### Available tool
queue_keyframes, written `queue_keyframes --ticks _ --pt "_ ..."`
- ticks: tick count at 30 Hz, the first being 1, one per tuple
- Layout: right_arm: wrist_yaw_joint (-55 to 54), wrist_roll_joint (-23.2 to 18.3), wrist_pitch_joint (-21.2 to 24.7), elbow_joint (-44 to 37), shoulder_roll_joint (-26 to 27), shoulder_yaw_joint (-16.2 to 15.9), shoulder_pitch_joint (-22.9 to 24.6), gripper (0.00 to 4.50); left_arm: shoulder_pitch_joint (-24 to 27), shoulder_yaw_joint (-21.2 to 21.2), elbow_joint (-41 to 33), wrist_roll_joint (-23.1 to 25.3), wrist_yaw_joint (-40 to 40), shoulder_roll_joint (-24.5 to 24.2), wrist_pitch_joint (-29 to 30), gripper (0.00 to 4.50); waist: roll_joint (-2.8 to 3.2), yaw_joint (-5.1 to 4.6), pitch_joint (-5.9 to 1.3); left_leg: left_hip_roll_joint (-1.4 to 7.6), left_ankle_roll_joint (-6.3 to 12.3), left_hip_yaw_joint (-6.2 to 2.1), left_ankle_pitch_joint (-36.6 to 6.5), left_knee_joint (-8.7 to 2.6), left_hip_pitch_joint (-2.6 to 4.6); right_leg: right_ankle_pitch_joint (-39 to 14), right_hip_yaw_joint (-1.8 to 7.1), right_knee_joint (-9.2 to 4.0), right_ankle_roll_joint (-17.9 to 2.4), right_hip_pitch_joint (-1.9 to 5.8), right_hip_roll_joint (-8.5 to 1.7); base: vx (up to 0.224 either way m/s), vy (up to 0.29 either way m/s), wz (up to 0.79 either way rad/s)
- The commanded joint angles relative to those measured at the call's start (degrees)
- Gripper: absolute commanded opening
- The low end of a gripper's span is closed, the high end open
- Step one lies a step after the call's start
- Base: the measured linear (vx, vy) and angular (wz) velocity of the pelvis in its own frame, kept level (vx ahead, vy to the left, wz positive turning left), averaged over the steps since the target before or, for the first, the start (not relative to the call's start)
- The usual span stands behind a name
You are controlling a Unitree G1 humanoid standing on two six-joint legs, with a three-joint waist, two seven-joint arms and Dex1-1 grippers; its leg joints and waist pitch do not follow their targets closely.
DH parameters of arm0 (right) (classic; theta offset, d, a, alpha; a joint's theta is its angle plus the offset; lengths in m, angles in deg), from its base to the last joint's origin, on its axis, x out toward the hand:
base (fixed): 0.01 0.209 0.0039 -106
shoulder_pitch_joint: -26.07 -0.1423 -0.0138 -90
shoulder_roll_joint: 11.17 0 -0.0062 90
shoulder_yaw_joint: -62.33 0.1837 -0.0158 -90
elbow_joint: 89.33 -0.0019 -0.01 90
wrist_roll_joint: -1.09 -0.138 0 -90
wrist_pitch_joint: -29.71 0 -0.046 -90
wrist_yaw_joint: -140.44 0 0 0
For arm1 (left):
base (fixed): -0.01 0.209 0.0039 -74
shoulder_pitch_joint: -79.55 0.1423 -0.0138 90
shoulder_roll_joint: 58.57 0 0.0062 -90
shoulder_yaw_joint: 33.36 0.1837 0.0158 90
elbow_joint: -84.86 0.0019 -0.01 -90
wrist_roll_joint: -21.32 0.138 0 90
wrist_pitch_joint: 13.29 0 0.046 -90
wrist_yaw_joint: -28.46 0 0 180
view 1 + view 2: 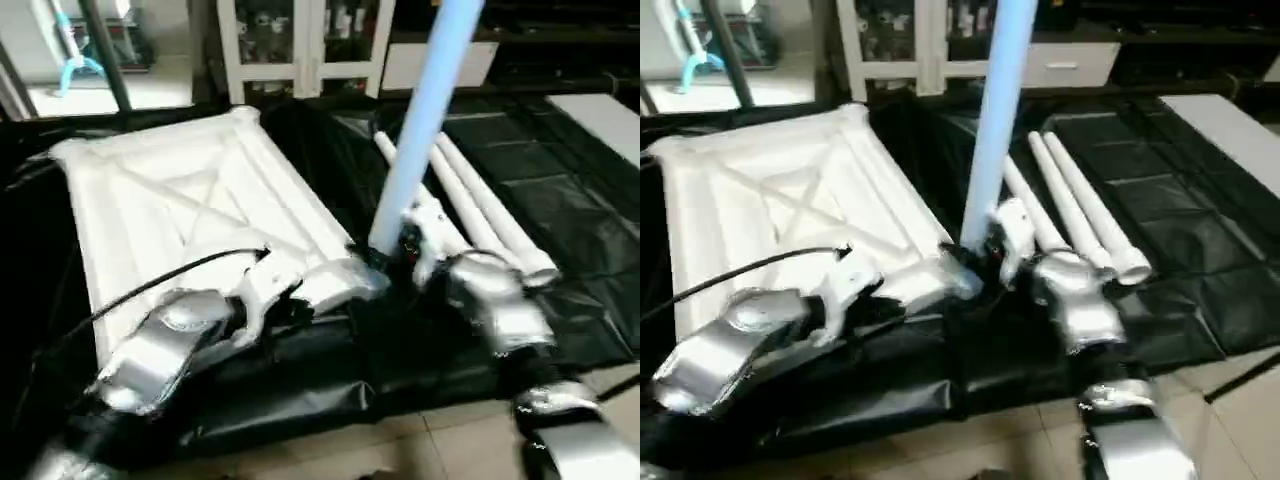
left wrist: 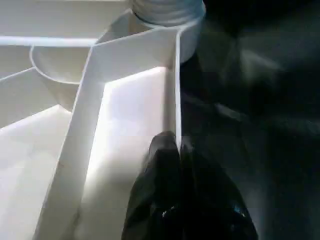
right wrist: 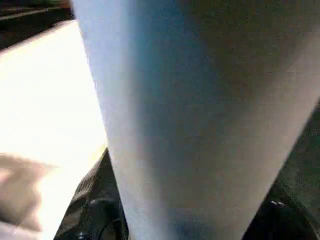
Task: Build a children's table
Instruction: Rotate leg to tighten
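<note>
Black plastic sheeting (image 1: 560, 200) is covering the work surface, with pale floor tiles (image 1: 440, 440) showing at its near edge and a white cabinet (image 1: 300, 40) standing behind. Lying on the sheeting toward the left is the white plastic rectangular tabletop (image 1: 190, 210), turned underside up so its X-shaped ribs are showing. At its near right corner the left gripper (image 2: 177, 150) is pinching the tabletop's thin side wall, its two black fingers (image 2: 160, 165) clenched against that rim. Just beyond, a long white tapered tubular leg (image 1: 425, 110) is standing nearly upright, its lower end sitting at the round corner socket (image 2: 167, 12). The right gripper (image 1: 400, 240) is grasping this leg close to its base, its fingers lying on either side of the tube. Further right, more white tubular legs (image 1: 1080, 210) are lying side by side on the sheeting, well apart from the tabletop
</note>
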Motion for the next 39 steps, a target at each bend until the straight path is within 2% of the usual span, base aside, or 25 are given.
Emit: queue_keyframes --ticks 1,2,3,4,5,7,8,9,12,13,14,16,17,18,20,22,23,24,25,26,27,29,32,37,39 --pt "-20.90 1.19 1.14 8.55 3.37 5.91 -0.21 1.95 -2.88 -2.59 4.40 1.88 -10.61 6.41 4.32 0.00 0.73 -0.23 -3.09 1.91 -1.66 -1.03 -14.88 -5.03 1.17 -17.71 2.02 -4.90 -10.80 1.91 -2.23 0.000 0.000 0.00" --pt "-24.26 0.88 0.57 9.66 4.70 6.66 -0.52 1.95 -3.65 -3.28 5.58 2.13 -12.77 8.14 4.34 0.00 0.48 -0.59 -2.83 1.86 -2.26 -0.92 -16.36 -5.08 1.35 -19.72 2.06 -5.28 -10.25 1.45 -2.17 0.000 0.000 0.00" --pt "-32.55 0.52 -1.74 13.56 10.06 7.49 -1.47 1.95 -6.41 -4.43 9.68 2.93 -19.15 14.13 2.62 0.00 0.37 -0.66 -2.95 1.65 -3.45 -1.27 -19.12 -5.04 1.68 -23.14 1.78 -5.62 -8.53 1.38 -2.06 0.000 0.000 0.00" --pt "-33.58 0.89 -2.33 14.25 11.32 7.04 -1.69 1.95 -7.12 -4.28 10.39 3.04 -19.83 15.19 2.29 0.00 0.81 -0.65 -3.06 1.57 -3.98 -1.42 -21.16 -5.07 2.17 -23.95 1.67 -5.98 -7.53 0.96 -2.09 0.000 0.000 0.00" --pt "-34.20 1.14 -2.71 14.63 12.07 6.73 -1.82 1.95 -7.56 -4.16 10.79 3.08 -20.16 15.78 2.13 0.00 0.61 -0.64 -3.16 1.55 -3.84 -1.44 -21.65 -5.14 2.13 -23.56 1.55 -6.18 -7.03 1.09 -1.98 0.000 0.000 0.00" --pt "-31.88 1.72 -2.89 15.02 13.79 4.98 -2.45 1.95 -8.28 -3.58 11.00 3.04 -19.83 16.44 2.23 0.00 0.31 -0.70 -3.35 1.54 -2.51 -1.63 -21.01 -5.48 1.19 -19.72 1.49 -5.86 -6.34 1.79 -1.94 0.000 0.000 0.00" --pt "-29.72 1.25 -3.54 15.08 14.78 4.92 -3.22 1.95 -8.36 -3.32 10.63 3.37 -19.34 16.20 2.68 0.00 0.30 -0.70 -3.35 1.57 -2.17 -1.56 -20.69 -5.45 1.23 -18.83 1.54 -5.81 -6.51 1.67 -1.94 0.000 0.000 0.00" --pt "-28.18 1.44 -2.82 14.80 14.65 4.46 -3.65 1.95 -8.07 -3.22 10.26 3.38 -18.64 15.59 2.77 0.00 0.10 -0.73 -3.27 1.59 -1.52 -1.45 -20.17 -5.47 1.14 -17.48 1.60 -5.72 -6.91 1.64 -1.89 0.000 0.000 0.00" --pt "-21.49 -0.27 -2.62 13.49 14.35 4.65 -3.93 1.95 -7.19 -2.91 9.57 3.24 -17.16 14.11 2.52 0.00 0.10 -0.79 -3.22 1.60 -0.45 -1.44 -19.13 -5.46 0.80 -16.95 1.64 -5.56 -7.48 1.90 -1.97 0.000 0.000 0.00" --pt "-16.71 0.28 -4.71 12.81 13.26 4.08 -4.22 2.51 -5.90 -1.87 8.99 3.43 -14.80 12.10 1.85 0.00 0.19 -0.82 -3.28 1.66 -0.36 -1.48 -18.71 -5.43 0.80 -16.57 1.63 -5.45 -7.79 1.94 -2.02 0.000 0.000 0.00" --pt "-14.93 0.11 -5.70 12.45 12.64 4.40 -4.45 2.65 -5.13 -1.25 8.69 3.58 -13.14 10.83 0.57 0.00 0.10 -1.04 -3.33 1.73 -0.05 -1.40 -18.51 -5.44 0.75 -15.98 1.68 -5.42 -8.17 1.96 -2.00 0.000 0.000 0.00" --pt "-10.42 -0.92 -6.43 11.08 10.77 4.72 -4.74 2.72 -3.32 -0.05 7.34 3.12 -8.68 7.64 -1.41 0.00 0.02 -1.68 -3.41 1.87 1.48 -1.64 -16.35 -5.42 -0.05 -13.26 1.69 -5.03 -9.59 2.64 -2.33 0.000 0.000 0.00" --pt "-9.73 -1.11 -6.43 10.82 10.49 4.72 -4.74 2.72 -3.07 0.09 7.09 3.01 -8.10 7.19 -1.49 0.00 0.12 -1.82 -3.48 1.93 1.77 -1.62 -15.58 -5.36 -0.02 -12.60 1.69 -4.89 -10.08 2.65 -2.29 0.000 0.000 0.00" --pt "-4.05 -2.14 -6.60 8.38 8.20 4.06 -4.48 2.87 -1.40 0.70 5.69 2.45 -4.43 3.85 -3.64 0.00 0.28 -1.83 -3.49 1.99 2.56 -1.42 -13.98 -5.18 0.31 -10.63 1.71 -4.82 -11.70 2.49 -2.18 0.000 0.000 0.00" --pt "0.04 -2.80 -6.30 6.45 6.55 3.57 -4.15 3.02 -0.35 0.82 4.81 1.83 -1.90 1.72 -5.46 0.00 0.32 -1.69 -3.70 1.99 3.34 -1.43 -11.68 -4.98 0.08 -7.94 1.70 -4.43 -12.55 2.98 -2.27 0.000 0.000 0.00" --pt "10.32 -3.82 -5.29 1.60 1.75 1.76 -2.79 3.18 1.92 1.16 2.31 0.00 5.15 -3.49 -9.40 0.00 0.53 -1.46 -4.17 2.03 5.64 -1.24 -4.94 -4.46 0.39 0.46 1.62 -3.42 -15.04 2.96 -1.97 0.000 0.000 0.00" --pt "11.93 -3.95 -5.04 0.95 0.83 1.54 -2.53 3.18 2.33 1.18 1.78 -0.45 6.45 -4.29 -9.96 0.00 0.51 -1.44 -4.18 2.07 6.59 -1.13 -3.67 -4.38 0.29 2.49 1.68 -3.19 -15.69 2.97 -1.96 0.000 0.000 0.00" --pt "15.99 -4.25 -4.54 -0.44 -1.55 1.08 -1.94 3.18 3.30 1.15 0.44 -1.62 9.51 -6.22 -10.77 0.00 0.19 -1.31 -4.00 2.05 8.05 -1.02 -2.37 -4.27 0.08 4.23 1.64 -2.96 -16.33 2.98 -1.98 0.000 0.000 0.00" --pt "18.65 -4.19 -4.68 -0.70 -3.09 1.03 -1.71 3.18 3.79 1.12 -0.22 -2.13 10.96 -7.39 -10.94 0.00 0.31 -1.02 -3.80 2.14 8.47 -0.89 -2.99 -4.34 0.41 2.79 1.68 -3.15 -16.66 2.78 -2.08 0.000 0.000 0.00" --pt "19.00 -4.18 -4.71 -0.73 -3.30 1.03 -1.68 3.18 3.85 1.11 -0.31 -2.19 11.14 -7.55 -10.96 0.00 0.31 -1.05 -3.84 2.18 8.51 -0.82 -3.64 -4.28 0.48 2.15 1.68 -3.13 -16.88 2.74 -2.04 0.000 0.000 0.00" --pt "20.64 -4.19 -4.91 -0.56 -4.18 1.21 -1.64 3.18 4.04 1.07 -0.46 -2.36 11.78 -8.15 -11.05 0.00 0.46 -0.84 -3.56 2.32 7.99 -0.66 -4.86 -4.45 0.69 0.20 1.80 -3.40 -17.02 2.40 -2.09 0.000 0.000 0.00" --pt "24.73 -4.84 -4.25 -0.05 -6.52 2.06 -1.63 3.18 4.44 1.01 -0.42 -2.50 13.32 -9.76 -11.80 0.00 0.18 -0.45 -3.47 2.39 6.55 -0.73 -7.29 -4.67 0.84 -3.81 1.84 -3.69 -16.49 2.48 -2.17 0.000 0.000 0.00" --pt "28.79 -5.88 -3.03 0.32 -8.92 2.44 -1.34 3.18 4.64 0.54 -0.19 -2.51 13.65 -10.28 -12.45 0.00 0.27 0.14 -3.45 2.39 4.72 -0.64 -8.18 -4.77 1.05 -4.56 1.99 -3.71 -15.98 2.37 -2.08 0.000 0.000 0.00" --pt "31.81 -6.58 -0.54 0.11 -10.49 2.20 -0.77 2.82 5.01 0.18 -0.32 -2.94 14.36 -10.75 -12.99 0.00 0.10 0.21 -3.65 2.21 4.98 -0.64 -6.29 -4.57 0.86 -2.30 2.01 -3.44 -16.15 2.60 -2.12 0.000 0.000 0.00" --pt "32.64 -6.35 0.33 -0.45 -10.10 1.99 -0.35 2.76 5.03 0.37 -0.52 -3.08 14.44 -10.58 -12.84 0.00 0.30 0.33 -3.69 2.26 5.21 -0.66 -5.60 -4.53 0.87 -1.49 1.98 -3.36 -16.38 2.59 -2.17 0.000 0.000 0.00"
